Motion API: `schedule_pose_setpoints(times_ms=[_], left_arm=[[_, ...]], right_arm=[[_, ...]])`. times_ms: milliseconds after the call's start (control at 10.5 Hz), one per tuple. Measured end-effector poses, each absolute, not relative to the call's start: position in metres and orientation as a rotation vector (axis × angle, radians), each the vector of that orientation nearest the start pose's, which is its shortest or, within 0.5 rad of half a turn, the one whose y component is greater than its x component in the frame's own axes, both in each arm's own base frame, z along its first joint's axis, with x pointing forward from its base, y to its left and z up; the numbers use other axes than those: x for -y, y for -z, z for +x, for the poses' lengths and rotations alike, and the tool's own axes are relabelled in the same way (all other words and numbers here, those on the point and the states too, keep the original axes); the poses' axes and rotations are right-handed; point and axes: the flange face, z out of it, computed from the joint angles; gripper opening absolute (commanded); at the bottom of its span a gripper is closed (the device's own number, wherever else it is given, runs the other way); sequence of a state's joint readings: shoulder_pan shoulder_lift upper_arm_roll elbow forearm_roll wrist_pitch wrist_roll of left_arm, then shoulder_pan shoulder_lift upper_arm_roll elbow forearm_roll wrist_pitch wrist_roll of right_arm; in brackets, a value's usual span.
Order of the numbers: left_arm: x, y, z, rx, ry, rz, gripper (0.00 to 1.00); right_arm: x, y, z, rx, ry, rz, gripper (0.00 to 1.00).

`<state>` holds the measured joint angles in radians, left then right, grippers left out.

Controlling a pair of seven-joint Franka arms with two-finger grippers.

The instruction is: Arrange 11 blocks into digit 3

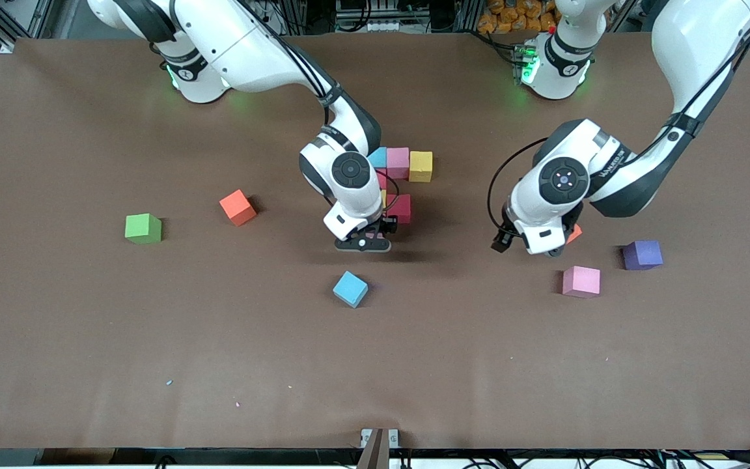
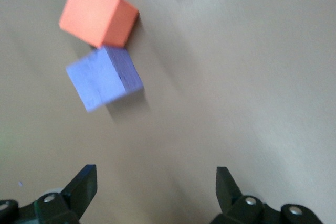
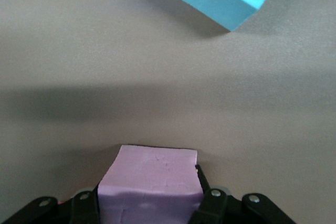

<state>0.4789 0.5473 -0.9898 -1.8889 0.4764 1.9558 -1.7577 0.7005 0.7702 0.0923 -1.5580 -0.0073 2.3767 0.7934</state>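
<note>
A light, squashy purple foam cube (image 3: 149, 182) is clamped flat-sided in the right gripper (image 3: 149, 203), so slip looks unlikely. The left gripper (image 2: 155, 192) is held wide apart over the table, empty.

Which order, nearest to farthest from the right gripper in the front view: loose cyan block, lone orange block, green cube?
From the right gripper, shut on a purple block:
1. Loose cyan block, just nearer the camera than the gripper.
2. Lone orange block, toward the right arm's end of the table.
3. Green cube, farther toward that same end.
</note>
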Motion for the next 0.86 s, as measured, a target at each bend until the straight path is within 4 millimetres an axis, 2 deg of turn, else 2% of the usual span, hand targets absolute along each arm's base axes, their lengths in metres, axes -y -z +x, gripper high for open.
schedule_pose_setpoints(times_ms=[190, 286, 476, 571, 666, 761, 857], left_arm=[[0.2, -0.304, 0.563, 1.39, -0.192, -2.597, 1.0], [0.183, -0.308, 0.568, 1.349, -0.227, -2.626, 1.0], [0.137, -0.321, 0.579, 1.272, -0.268, -2.687, 1.0], [0.113, -0.319, 0.58, 1.232, -0.295, -2.705, 1.0], [0.092, -0.309, 0.578, 1.219, -0.333, -2.712, 1.0], [0.079, -0.297, 0.574, 1.237, -0.356, -2.72, 1.0], [0.077, -0.286, 0.568, 1.27, -0.362, -2.729, 1.0]], right_arm=[[-0.498, -0.198, 0.504, -0.009, -0.006, -3.063, 0.0], [-0.498, -0.198, 0.504, -0.008, -0.006, -3.063, 0.0], [-0.499, -0.198, 0.504, -0.008, -0.005, -3.062, 0.0], [-0.499, -0.199, 0.505, -0.008, -0.005, -3.061, 0.0], [-0.499, -0.199, 0.505, -0.008, -0.004, -3.06, 0.0], [-0.499, -0.199, 0.505, -0.008, -0.004, -3.06, 0.0], [-0.5, -0.199, 0.504, -0.007, -0.006, -3.06, 0.0]])
